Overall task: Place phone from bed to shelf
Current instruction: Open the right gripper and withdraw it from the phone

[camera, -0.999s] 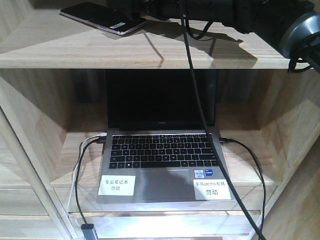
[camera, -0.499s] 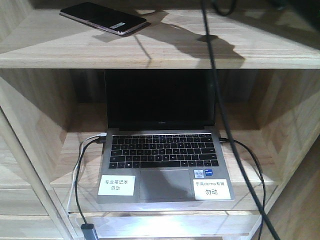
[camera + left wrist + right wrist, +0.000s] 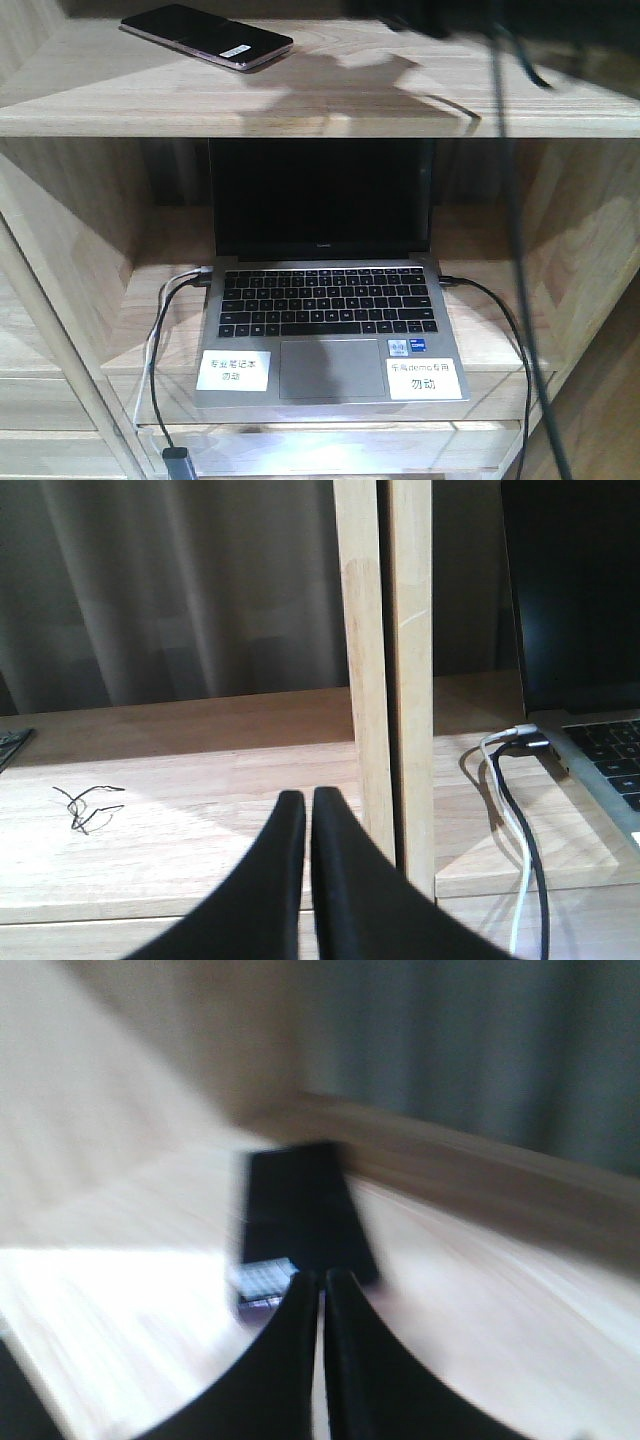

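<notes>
Phone position: the slim glossy black phone with a small white sticker and pinkish-metal edge [image 3: 207, 36] is seen lying flat on the top board of the light natural-wood shelving unit [image 3: 300, 105], near its left end, with nothing touching it.
Task progress: the placing is judged to be done, since the phone rests on the shelf and is gripped by nothing; only the clearing of the arms is judged to be left.
Right gripper: the black right gripper [image 3: 322, 1290] is shown with its fingertips pressed almost together and nothing between them; the phone [image 3: 300, 1215] lies just beyond the tips, apart from them.
Left gripper: the black left gripper [image 3: 308, 810] is likewise shown nearly closed and empty, held low beside a wooden upright of the shelf.
Lower compartment: an open grey laptop with white labels [image 3: 330, 330] is seen on the board below, with cables plugged into both sides.
Hidden or unclear: the bed is in no view. The right wrist view is blurred, so the sticker's print cannot be read. In the front view only dark cables and a shadowed mass at the top right edge are visible, and the arms themselves are cut off.
</notes>
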### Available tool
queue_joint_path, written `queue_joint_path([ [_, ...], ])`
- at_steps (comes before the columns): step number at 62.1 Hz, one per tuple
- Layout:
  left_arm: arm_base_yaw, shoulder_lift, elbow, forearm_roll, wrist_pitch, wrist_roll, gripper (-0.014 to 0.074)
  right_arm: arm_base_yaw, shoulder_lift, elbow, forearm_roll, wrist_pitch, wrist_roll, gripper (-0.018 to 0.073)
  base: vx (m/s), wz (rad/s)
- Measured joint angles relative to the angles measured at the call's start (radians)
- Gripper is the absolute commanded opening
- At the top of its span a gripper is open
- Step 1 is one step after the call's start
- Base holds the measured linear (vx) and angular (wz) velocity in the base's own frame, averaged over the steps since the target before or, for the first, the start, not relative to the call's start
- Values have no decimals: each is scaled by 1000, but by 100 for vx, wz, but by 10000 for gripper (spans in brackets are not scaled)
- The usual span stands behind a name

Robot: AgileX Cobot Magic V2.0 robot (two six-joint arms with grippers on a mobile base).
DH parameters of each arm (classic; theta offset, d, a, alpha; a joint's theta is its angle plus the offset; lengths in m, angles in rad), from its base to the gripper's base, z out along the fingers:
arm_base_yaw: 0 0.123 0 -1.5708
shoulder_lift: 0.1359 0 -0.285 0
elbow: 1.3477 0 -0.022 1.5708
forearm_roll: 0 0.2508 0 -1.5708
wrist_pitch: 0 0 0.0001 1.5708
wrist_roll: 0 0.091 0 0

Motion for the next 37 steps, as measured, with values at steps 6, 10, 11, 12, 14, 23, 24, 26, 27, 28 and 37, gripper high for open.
queue_joint_path([
  [6,0,0,0,0,0,0,1,0,-114,127,2,-53,-30,-6,0,0],
  [10,0,0,0,0,0,0,1,0,-188,216,3,-68,-51,-6,0,0],
  [11,0,0,0,0,0,0,1,0,-204,233,3,-70,-54,-6,0,0],
  [12,0,0,0,0,0,0,1,0,-220,250,3,-71,-57,-6,0,0],
  [14,0,0,0,0,0,0,1,0,-261,283,4,-74,-61,-6,0,0],
  [23,0,0,0,0,0,0,1,0,-425,441,8,-80,-70,-6,0,0],
  [24,0,0,0,0,0,0,1,0,-450,456,10,-80,-70,-6,0,0],
  [26,0,0,0,0,0,0,1,0,-492,491,15,-80,-72,-6,0,0],
  [27,0,0,0,0,0,0,1,0,-509,505,17,-81,-73,-6,0,0],
  [28,0,0,0,0,0,0,1,0,-525,519,20,-81,-73,-6,0,0],
  [37,0,0,0,0,0,0,1,0,-698,664,29,-84,-74,-6,0,0],
])
